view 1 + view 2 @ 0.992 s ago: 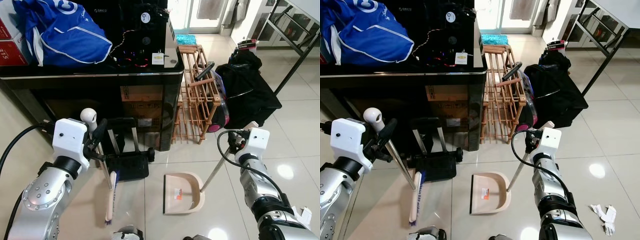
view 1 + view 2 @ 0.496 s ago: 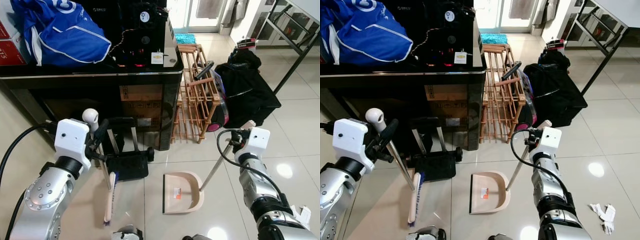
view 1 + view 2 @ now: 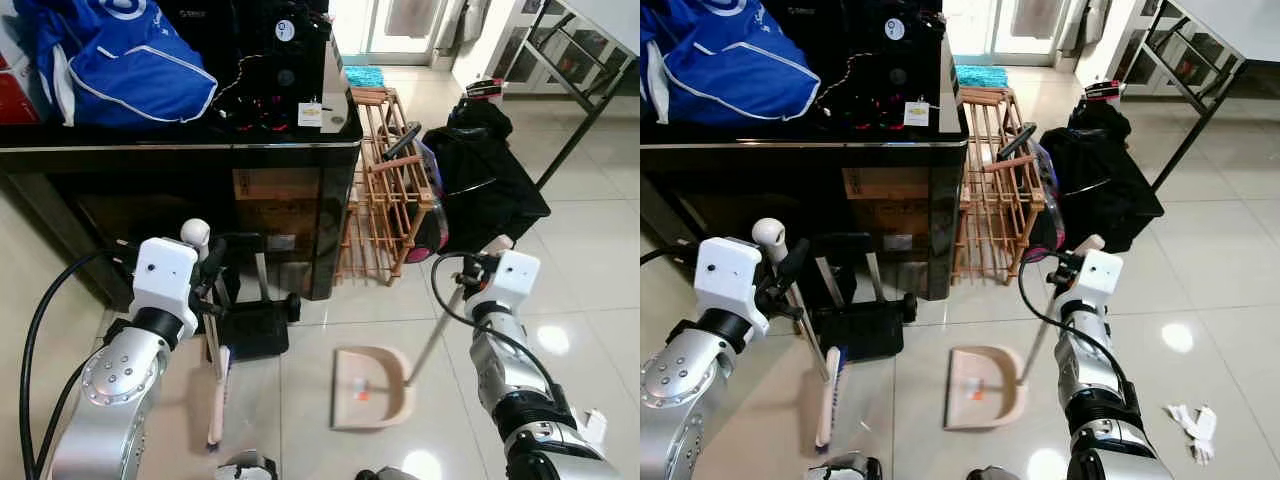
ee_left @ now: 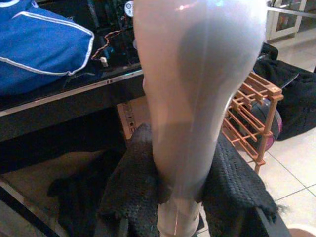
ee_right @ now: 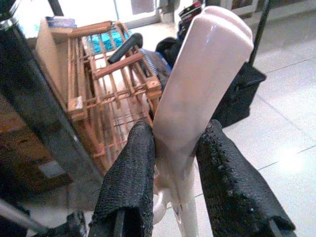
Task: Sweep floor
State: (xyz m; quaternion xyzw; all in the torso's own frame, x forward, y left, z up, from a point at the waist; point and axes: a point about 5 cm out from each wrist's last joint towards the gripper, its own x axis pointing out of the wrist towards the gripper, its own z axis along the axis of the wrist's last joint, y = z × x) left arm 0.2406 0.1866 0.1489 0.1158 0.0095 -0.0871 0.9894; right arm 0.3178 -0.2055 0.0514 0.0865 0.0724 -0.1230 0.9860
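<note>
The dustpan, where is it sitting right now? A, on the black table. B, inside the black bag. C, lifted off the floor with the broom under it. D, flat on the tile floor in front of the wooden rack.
D: the dustpan lies flat on the floor tiles below the wooden rack, its long handle held by the right gripper, while the broom stands apart in the left gripper.

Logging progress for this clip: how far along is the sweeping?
Done: both tools are picked up. In hand: left gripper clamps the broom handle, brush head on the floor; right gripper clamps the dustpan handle, dustpan resting on the tiles. Left: the sweeping itself; a small red-and-white bit lies in the pan.
</note>
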